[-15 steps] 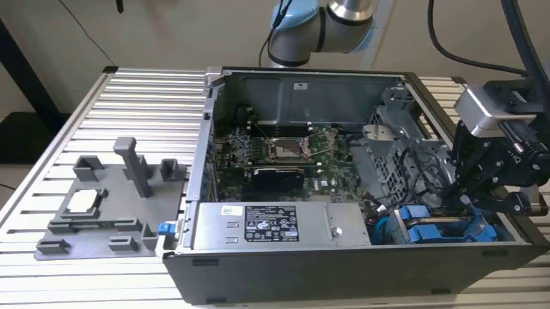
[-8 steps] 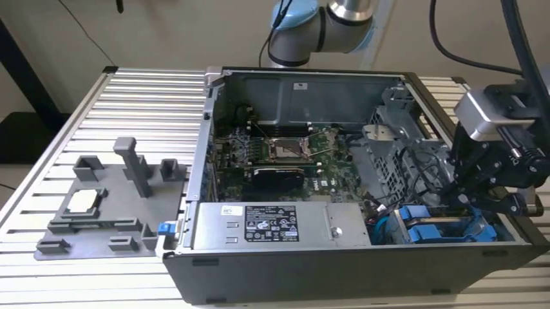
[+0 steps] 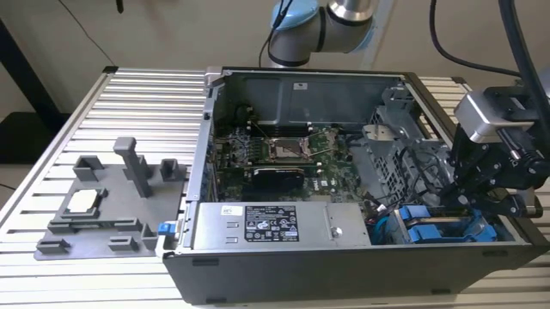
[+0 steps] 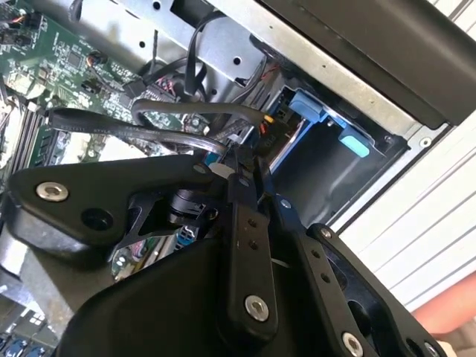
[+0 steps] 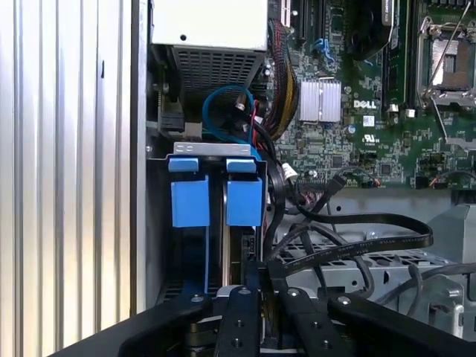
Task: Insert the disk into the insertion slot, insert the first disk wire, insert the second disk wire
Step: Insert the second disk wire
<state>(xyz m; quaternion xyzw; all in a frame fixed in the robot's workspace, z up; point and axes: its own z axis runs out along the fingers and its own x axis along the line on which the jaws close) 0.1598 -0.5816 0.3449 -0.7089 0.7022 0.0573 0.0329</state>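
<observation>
The gripper hangs low at the exterior view's right end of the open computer case, right over the blue drive carriers. Its fingers look pressed close together on a black cable beside the drive cage. The disk sits upright in the insertion slot, next to the other blue carrier.

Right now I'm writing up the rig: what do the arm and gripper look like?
The arm has silver-grey tube sections and light blue joint caps. The gripper is matte black, built of flat linkage bars with silver screws, topped by a grey box-shaped wrist block. Thick black cables run down to it.
</observation>
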